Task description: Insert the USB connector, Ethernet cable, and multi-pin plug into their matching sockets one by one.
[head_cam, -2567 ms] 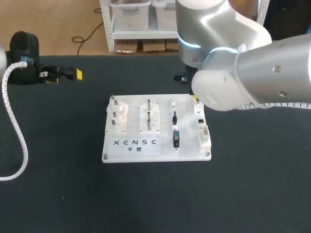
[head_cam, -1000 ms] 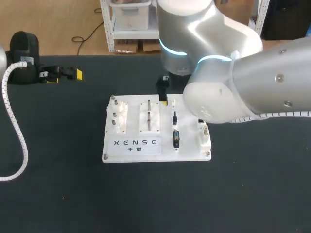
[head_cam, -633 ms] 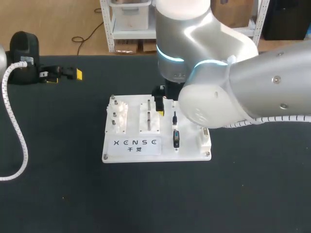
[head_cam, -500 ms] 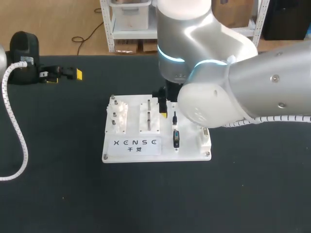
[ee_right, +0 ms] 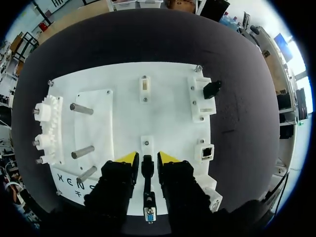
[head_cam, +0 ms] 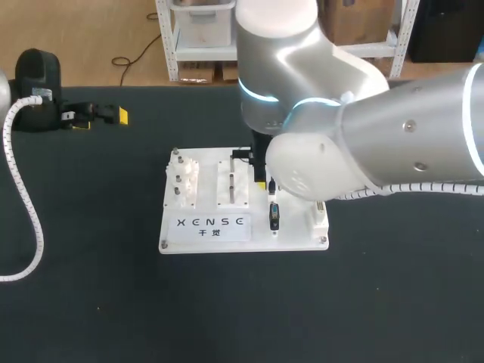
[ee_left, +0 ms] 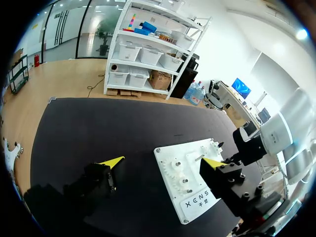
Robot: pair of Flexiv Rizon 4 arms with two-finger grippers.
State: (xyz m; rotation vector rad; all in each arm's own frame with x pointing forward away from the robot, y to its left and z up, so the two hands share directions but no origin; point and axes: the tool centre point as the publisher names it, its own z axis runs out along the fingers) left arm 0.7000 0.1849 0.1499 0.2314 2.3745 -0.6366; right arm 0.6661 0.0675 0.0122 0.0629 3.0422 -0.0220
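A white practice board [head_cam: 242, 238] lies mid-table. My right gripper [ee_right: 148, 157] hangs low over its middle column, open, its yellow fingertips [ee_right: 129, 157] narrowly flanking a slim black Ethernet plug [ee_right: 147, 165] without clearly touching it. Just in front of it on the same cable lies the multi-pin plug [ee_right: 149, 213], which shows as a black and blue plug [head_cam: 274, 215] from above. The black USB connector [ee_right: 211, 89] sits in its white socket at the board's far corner. An Ethernet socket [ee_right: 206, 152] lies beside the right finger. My left gripper [ee_left: 163, 161] stands wide open and empty at the table's back left [head_cam: 94, 115].
White gears on posts [head_cam: 181, 181] and a block with metal pegs [head_cam: 233, 181] fill the board's left half. More white sockets [head_cam: 318, 212] line its right edge. My left arm's white coiled cable [head_cam: 23, 189] runs down the table's left side.
My right arm swung from the board's back right corner to its middle column and came down. Its fingers opened from nearly shut and are now closing around the Ethernet plug. The left arm stayed still.
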